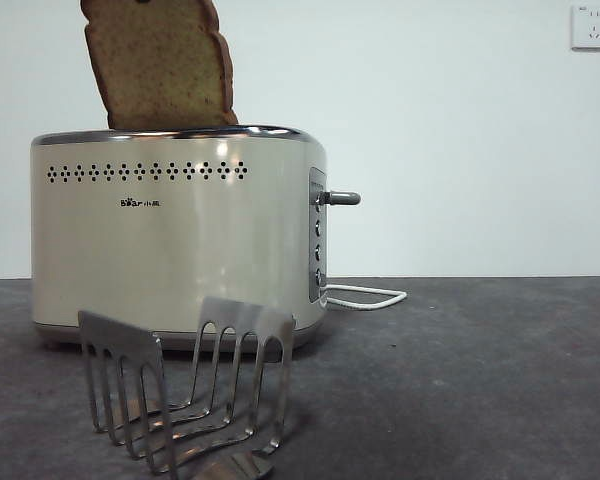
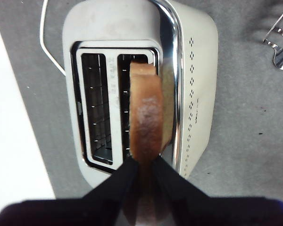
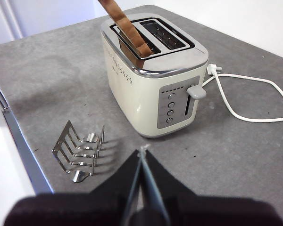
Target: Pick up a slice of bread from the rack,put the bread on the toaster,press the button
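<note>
Your left hand is clamped on the slice of bread, its two black jaws pinching the brown crust edge from either side. The slice hangs tilted, its lower end already inside one slot of the toaster; from the front, most of the crumb face still stands above the chrome rim. In the left wrist view the slot beside it shows only its wire guides.

Your right hand hovers off to the side above the worktop, jaws pressed together on nothing, looking at the toaster's grey end panel. The button sticks out near the top of its slit there. The rack stands bare on the worktop in front of the toaster, apart from it. A white cord loops away behind the toaster.
</note>
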Robot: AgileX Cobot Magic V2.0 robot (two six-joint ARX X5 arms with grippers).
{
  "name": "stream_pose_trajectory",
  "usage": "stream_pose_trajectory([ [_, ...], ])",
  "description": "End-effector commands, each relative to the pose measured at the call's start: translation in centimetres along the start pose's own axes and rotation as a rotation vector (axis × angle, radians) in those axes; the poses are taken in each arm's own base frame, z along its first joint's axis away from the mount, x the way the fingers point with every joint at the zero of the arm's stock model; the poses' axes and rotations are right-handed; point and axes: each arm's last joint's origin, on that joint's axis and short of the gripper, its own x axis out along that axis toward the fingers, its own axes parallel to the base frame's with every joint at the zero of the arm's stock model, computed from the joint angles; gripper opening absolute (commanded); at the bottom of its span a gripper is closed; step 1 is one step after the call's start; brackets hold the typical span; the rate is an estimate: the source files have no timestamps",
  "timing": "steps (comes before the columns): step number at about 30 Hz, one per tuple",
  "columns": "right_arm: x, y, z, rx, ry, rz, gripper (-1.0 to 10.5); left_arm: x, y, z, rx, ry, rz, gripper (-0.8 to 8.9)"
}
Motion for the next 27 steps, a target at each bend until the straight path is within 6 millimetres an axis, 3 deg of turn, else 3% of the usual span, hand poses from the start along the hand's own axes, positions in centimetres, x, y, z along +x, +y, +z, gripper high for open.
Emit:
stream_pose_trajectory([
  [1, 0.0, 0.0, 0.1, -0.015, -0.005, 0.002, 0.0, 1.0, 0.4, 0.0, -0.034, 0.013, -0.016, -0.09],
  [19, 0.0, 0.0, 0.1, -0.014, -0.004, 0.002, 0.0, 6.4, 2.8, -0.4, -0.106, -0.021, -0.083, -0.09],
  [27, 0.0, 0.0, 0.1, -0.011, -0.001, 0.004, 0.0, 7.4, 3.0, -0.5, -0.114, -0.007, -0.102, 0.00],
])
